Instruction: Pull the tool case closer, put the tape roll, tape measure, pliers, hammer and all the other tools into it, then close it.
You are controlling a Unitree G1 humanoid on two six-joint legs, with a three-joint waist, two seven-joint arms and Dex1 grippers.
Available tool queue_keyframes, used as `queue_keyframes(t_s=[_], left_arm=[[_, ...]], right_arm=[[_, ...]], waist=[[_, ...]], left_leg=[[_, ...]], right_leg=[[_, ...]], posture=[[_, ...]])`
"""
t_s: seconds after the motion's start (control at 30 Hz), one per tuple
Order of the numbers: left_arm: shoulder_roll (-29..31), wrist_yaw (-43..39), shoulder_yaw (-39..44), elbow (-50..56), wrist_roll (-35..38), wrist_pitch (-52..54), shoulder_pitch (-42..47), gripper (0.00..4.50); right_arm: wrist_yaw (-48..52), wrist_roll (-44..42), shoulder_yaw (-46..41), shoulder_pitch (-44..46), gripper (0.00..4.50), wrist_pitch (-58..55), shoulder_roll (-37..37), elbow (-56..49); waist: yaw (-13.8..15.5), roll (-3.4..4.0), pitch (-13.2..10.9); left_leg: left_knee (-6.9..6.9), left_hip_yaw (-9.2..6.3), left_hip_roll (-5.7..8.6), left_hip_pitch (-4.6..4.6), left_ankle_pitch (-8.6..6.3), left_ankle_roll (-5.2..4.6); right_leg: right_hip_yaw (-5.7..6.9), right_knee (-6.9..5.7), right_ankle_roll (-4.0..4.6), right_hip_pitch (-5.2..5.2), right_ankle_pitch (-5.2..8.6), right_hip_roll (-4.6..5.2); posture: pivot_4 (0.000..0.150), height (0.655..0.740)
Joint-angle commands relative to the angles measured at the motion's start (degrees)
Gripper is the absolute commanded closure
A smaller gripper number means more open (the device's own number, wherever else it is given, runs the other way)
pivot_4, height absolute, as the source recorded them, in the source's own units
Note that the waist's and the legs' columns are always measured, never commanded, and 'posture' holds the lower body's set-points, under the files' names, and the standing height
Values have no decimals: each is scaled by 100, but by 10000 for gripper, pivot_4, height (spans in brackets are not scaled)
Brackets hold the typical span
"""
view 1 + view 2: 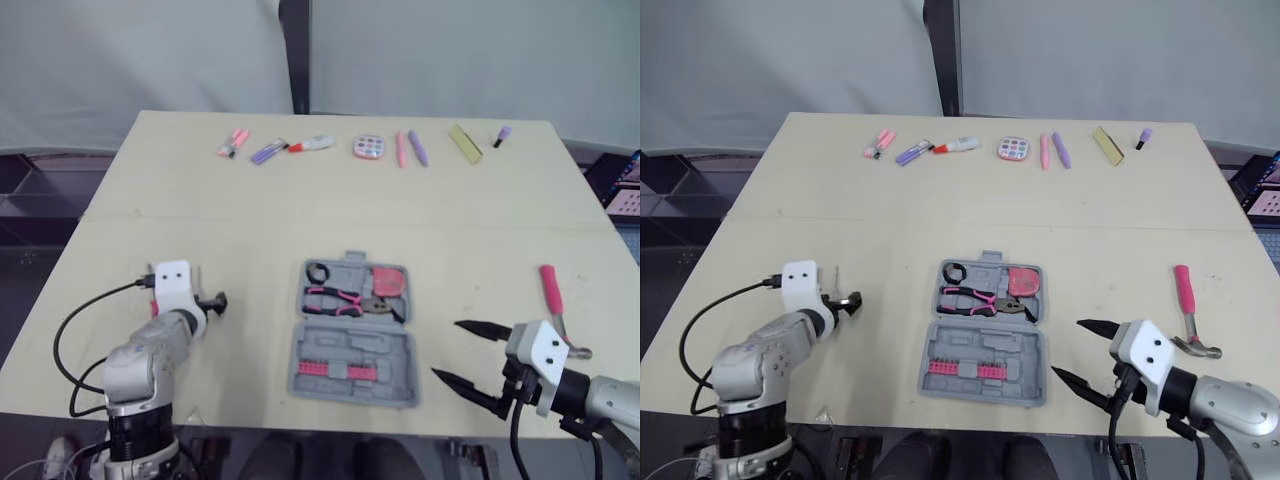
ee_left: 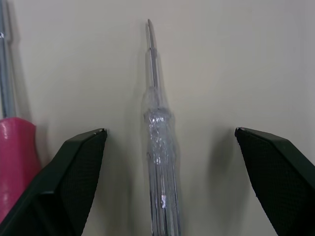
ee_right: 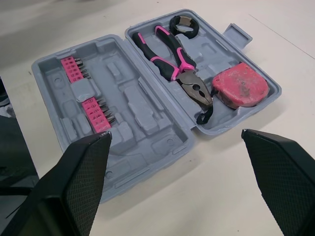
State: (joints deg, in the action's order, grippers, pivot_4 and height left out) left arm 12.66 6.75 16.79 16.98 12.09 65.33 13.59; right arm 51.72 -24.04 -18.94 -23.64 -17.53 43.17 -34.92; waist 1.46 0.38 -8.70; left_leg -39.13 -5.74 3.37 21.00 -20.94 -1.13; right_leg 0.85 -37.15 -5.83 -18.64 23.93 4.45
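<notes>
1. The pale wooden table (image 1: pixel 250 220) has bare room between the far-edge row of small coloured items (image 1: pixel 368 147) and the tools near the front edge
2. The open grey plastic tool case (image 1: pixel 370 345) lies at the middle of the front edge, with bare surface on both its sides
3. Its far half holds the black tape roll (image 1: pixel 318 272), the pink-and-black pliers (image 1: pixel 335 298) and the red tape measure (image 1: pixel 389 281); its near half holds rows of pink screwdriver bits (image 1: pixel 338 369)
4. The pink-handled hammer (image 1: pixel 553 300) lies outside the case, near the right edge
5. The right gripper (image 1: pixel 445 348) hovers between case and hammer, fingers spread wide, holding nothing
6. The left gripper (image 1: pixel 848 303) is low near the front left corner, well apart from the case
7. The left wrist view shows its fingers parted on either side of a clear-handled screwdriver (image 2: pixel 160 147), not touching it, with a pink screwdriver handle (image 2: pixel 15 157) just beside
</notes>
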Motion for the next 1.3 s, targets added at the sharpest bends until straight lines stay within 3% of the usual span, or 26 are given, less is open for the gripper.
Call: queue_keyframes(t_s=[0.03, 0.13, 0.23, 0.43, 0.5, 0.73, 0.87, 1.3], left_arm=[[73, -82, -48, -52, -105, -128, 17, 230], [76, -131, -43, -101, -137, -152, 11, 230], [81, -173, -47, -179, -182, -231, -8, 8376], [98, -192, -31, -365, -242, -383, 47, 38300], [107, -217, -32, -414, -256, -425, 55, 44840], [146, -300, -56, -482, -303, -507, 48, 44772], [542, -684, -186, -351, -313, -568, -57, 44772], [2780, -4231, -1457, 12, 403, -1917, -154, 44772]], right_arm=[[-41, -72, -164, -28, 262, 25, 7, -177], [-43, -74, -171, -34, 262, 20, 11, -181], [-45, -76, -177, -38, 0, 18, 12, -185], [-70, -88, -176, -45, 0, -10, 1, -200], [-76, -89, -177, -55, 0, -18, -1, -206], [-109, -83, -174, -85, 0, -20, -21, -209], [-105, -118, -232, -127, 0, 46, -63, -185], [409, -369, -217, -137, 0, 538, -99, -19]], waist=[[0, 0, 0], [2, 0, 0], [4, 1, 1], [9, 1, 1], [11, 1, 2], [11, 2, 4], [1, 2, 3], [-11, 2, 3]], left_leg=[[0, 0, 0, 0, 0, 0], [0, 0, 0, 0, 0, 0], [0, 0, 0, -1, 0, 0], [-1, -3, 5, -4, 0, 0], [-1, -3, 6, -5, 0, 0], [-1, -4, 7, -9, 0, 0], [-1, -3, 6, -8, 0, 0], [2, -11, 6, -3, -1, 2]], right_leg=[[0, 0, 0, -1, 0, 0], [0, 0, 0, -1, 0, 1], [0, -1, 0, 0, 0, 1], [-1, -19, 0, -3, 0, 6], [-1, -25, 0, -5, 0, 6], [-1, -29, 0, -4, 0, 7], [-1, -30, 0, -6, 0, 6], [-1, -29, 0, -14, 0, 10]], posture=[[1500, 7134], [1500, 7134], [1500, 7134], [1500, 7134], [1500, 7134], [1500, 7134], [1500, 7134], [1500, 7134]])
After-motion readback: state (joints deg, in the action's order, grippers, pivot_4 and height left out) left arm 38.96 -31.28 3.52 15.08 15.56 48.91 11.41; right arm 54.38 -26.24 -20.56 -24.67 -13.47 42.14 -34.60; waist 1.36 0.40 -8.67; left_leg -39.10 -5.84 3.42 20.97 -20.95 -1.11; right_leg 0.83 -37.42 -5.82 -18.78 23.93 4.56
